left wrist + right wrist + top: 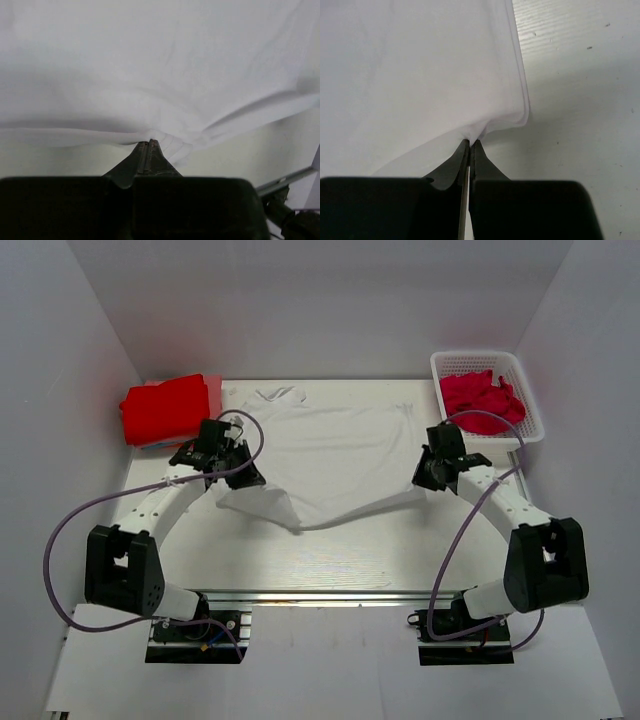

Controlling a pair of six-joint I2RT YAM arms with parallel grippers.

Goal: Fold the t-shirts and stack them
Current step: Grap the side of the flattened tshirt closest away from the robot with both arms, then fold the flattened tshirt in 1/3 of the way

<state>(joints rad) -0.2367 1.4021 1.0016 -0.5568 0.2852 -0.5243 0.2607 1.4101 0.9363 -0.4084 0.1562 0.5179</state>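
Top view: set high over the near edge, facing down across the whole worktop (330,565). Wrist views: very close, sighting along the left hand (149,143) and right hand (471,142) onto the white t-shirt (330,445), which all three views share.

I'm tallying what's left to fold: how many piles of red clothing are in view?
2: a folded red stack at far left, and a crumpled red heap in the white basket at far right. Each may hide several shirts.
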